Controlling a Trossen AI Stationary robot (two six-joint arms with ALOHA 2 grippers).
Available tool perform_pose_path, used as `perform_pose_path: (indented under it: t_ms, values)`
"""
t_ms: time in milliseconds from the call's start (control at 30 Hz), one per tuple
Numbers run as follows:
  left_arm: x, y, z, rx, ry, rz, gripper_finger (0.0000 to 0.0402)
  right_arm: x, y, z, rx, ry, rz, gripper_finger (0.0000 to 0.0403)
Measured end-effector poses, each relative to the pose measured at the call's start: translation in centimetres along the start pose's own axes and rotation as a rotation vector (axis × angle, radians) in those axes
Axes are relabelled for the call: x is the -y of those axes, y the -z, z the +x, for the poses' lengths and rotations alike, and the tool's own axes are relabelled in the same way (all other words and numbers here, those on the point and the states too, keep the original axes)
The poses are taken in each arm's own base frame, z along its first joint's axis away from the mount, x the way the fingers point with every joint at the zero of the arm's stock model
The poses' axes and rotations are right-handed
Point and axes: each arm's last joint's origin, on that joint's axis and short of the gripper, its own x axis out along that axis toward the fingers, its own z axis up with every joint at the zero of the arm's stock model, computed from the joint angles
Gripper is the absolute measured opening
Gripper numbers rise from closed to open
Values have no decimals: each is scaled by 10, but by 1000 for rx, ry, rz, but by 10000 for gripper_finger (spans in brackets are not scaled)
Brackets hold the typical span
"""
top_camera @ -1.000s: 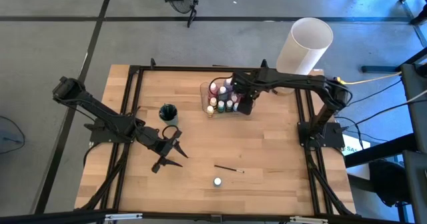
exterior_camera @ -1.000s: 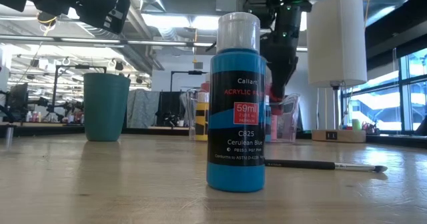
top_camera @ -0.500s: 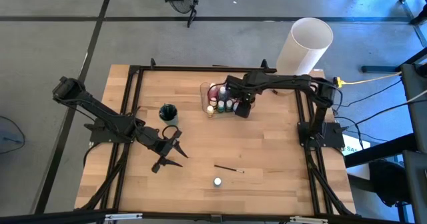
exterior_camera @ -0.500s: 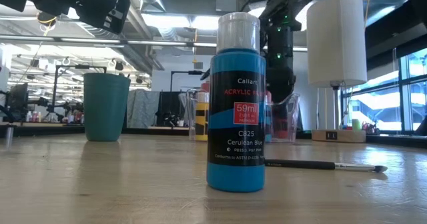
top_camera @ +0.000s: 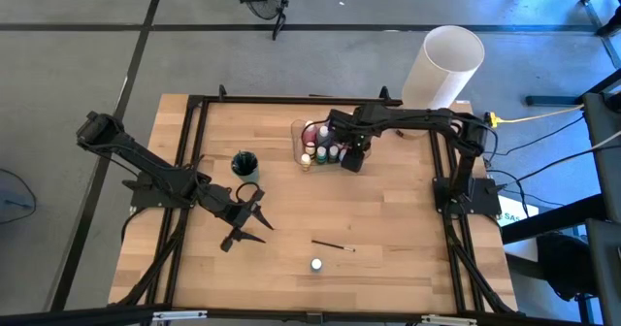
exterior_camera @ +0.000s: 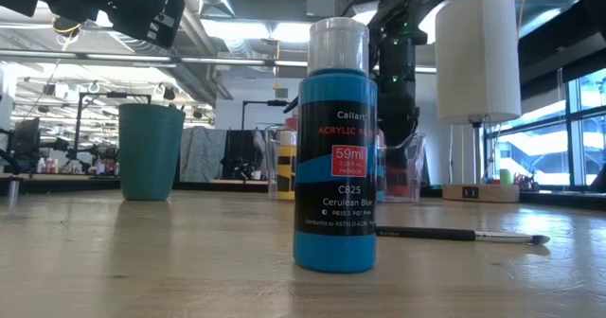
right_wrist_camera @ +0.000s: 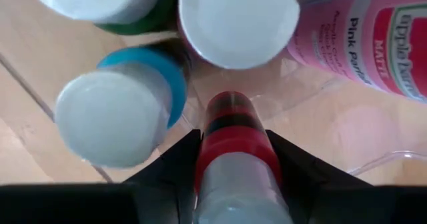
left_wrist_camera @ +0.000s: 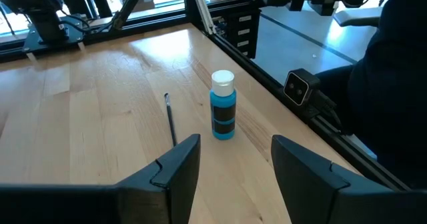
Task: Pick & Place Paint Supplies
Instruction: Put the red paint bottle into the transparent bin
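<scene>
Bright, even overhead light; right wrist view blurred close-up, low view's background soft.

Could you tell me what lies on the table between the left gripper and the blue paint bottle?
Only bare wood: the left wrist view shows the open left gripper facing the blue paint bottle, a paintbrush beside that line.

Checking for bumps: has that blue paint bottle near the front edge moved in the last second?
No. The blue paint bottle sits in the same spot beside the paintbrush.
</scene>
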Motion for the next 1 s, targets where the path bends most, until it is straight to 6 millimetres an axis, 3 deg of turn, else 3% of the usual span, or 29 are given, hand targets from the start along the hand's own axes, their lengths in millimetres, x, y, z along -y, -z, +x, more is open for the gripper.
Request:
perform_pose_path:
  t_ms: [667, 1000]
  values:
    - [0, 0, 0, 0, 0, 0, 180, -1, 1, 0, -10, -37, -1, 168]
    - [0, 0, 0, 0, 0, 0, 180, -4, 3, 0, -27, -36, 8, 213]
